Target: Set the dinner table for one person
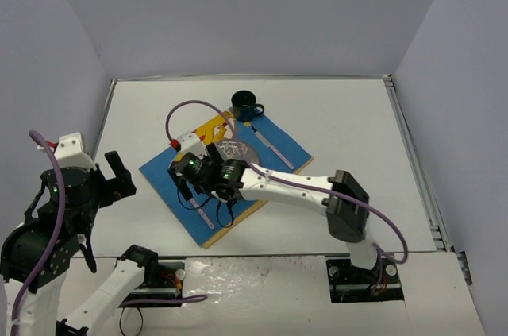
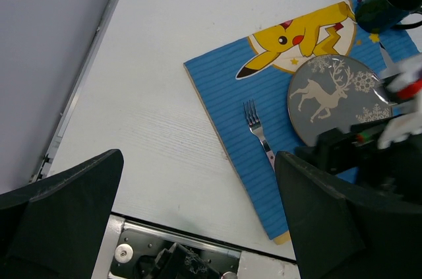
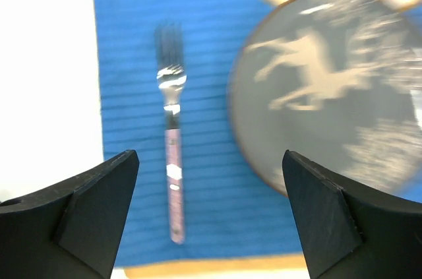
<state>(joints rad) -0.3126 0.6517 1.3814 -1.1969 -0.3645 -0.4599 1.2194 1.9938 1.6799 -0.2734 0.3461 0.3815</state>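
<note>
Nearest, at the left edge: left gripper (image 1: 119, 177), black and matte, hanging over bare table with its jaws wide apart and holding nothing. Farther in, over the near corner of one placemat (image 1: 171, 177): right gripper (image 3: 210, 157), two black wedge-shaped fingers (image 3: 99, 193) spread apart, gripping nothing, directly above one fork (image 3: 173, 180). Fork flat on the mat, shiny metal tines pointing away, pinkish patterned handle, just left of the plate without touching it. Placemat of ribbed blue cloth with a tan edge and a yellow cartoon creature printed at its far side. One round grey plate (image 2: 333, 97), glossy, with a white reindeer and snowflakes. Right of the plate, one slim knife (image 1: 274, 152). At the mat's far corner, one dark green mug (image 1: 246, 104), upright. Under all of it, the dinner table (image 1: 333, 113): large, flat, white, matte, rectangular.
</note>
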